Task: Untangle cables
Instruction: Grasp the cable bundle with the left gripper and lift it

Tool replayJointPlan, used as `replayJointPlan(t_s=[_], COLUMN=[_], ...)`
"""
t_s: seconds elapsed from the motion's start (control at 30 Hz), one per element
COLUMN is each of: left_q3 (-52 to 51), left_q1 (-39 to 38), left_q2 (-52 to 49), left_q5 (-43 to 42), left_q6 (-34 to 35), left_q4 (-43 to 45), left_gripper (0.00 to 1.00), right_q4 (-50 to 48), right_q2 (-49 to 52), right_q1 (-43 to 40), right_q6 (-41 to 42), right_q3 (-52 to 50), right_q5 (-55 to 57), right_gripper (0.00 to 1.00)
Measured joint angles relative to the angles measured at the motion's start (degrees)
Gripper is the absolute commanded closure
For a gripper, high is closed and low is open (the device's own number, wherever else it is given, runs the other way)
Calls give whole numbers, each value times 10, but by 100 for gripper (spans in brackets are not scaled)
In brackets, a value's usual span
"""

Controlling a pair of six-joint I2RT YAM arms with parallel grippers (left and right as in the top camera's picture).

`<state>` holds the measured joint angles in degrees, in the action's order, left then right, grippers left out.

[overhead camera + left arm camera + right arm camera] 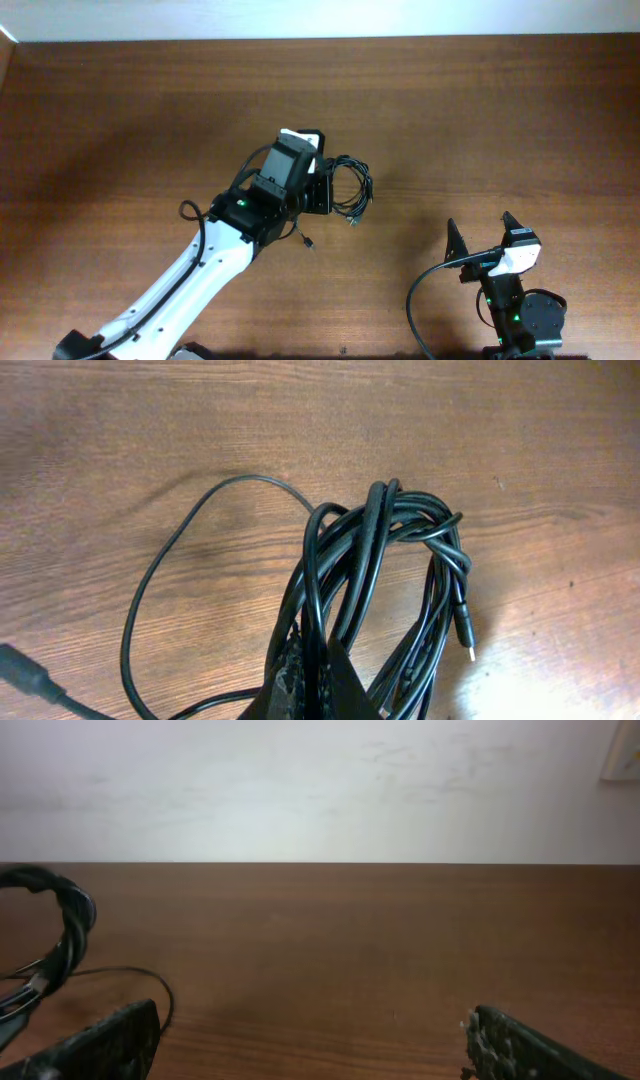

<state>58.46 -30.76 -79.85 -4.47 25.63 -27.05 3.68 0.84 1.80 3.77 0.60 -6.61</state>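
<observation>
The cables [352, 190] are one tight clump around the middle of the table [150, 100], pinched in the left gripper [318, 195], which is clamped on several strands at once. The right gripper [480, 232] sits well apart, spread wide, empty. Risk imo: any pull drags the whole clump or cinches the knot, since nothing anchors it.

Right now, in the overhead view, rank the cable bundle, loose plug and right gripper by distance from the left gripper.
1. cable bundle, held in the left gripper.
2. loose plug, beside the left arm.
3. right gripper, open, lower right.
</observation>
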Motion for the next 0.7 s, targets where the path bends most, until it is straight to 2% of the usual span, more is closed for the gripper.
replayJointPlan(t_s=[0.13, 0.33, 0.6, 0.7], left_q3=[0, 0, 0, 0], left_q1=[0, 0, 0, 0], left_q2=[4, 20, 22, 22], left_q5=[0, -37, -43, -43], left_q6=[-67, -98, 25, 38], left_q4=[-11, -10, -37, -40], left_gripper=[100, 100, 100, 100], right_q4=[0, 0, -2, -8], right_q2=[0, 0, 0, 0], right_q1=[0, 0, 0, 0], right_q6=[0, 0, 1, 1], right_q3=[0, 0, 0, 0], right_q5=[0, 0, 0, -70], right_gripper=[2, 2, 2, 2])
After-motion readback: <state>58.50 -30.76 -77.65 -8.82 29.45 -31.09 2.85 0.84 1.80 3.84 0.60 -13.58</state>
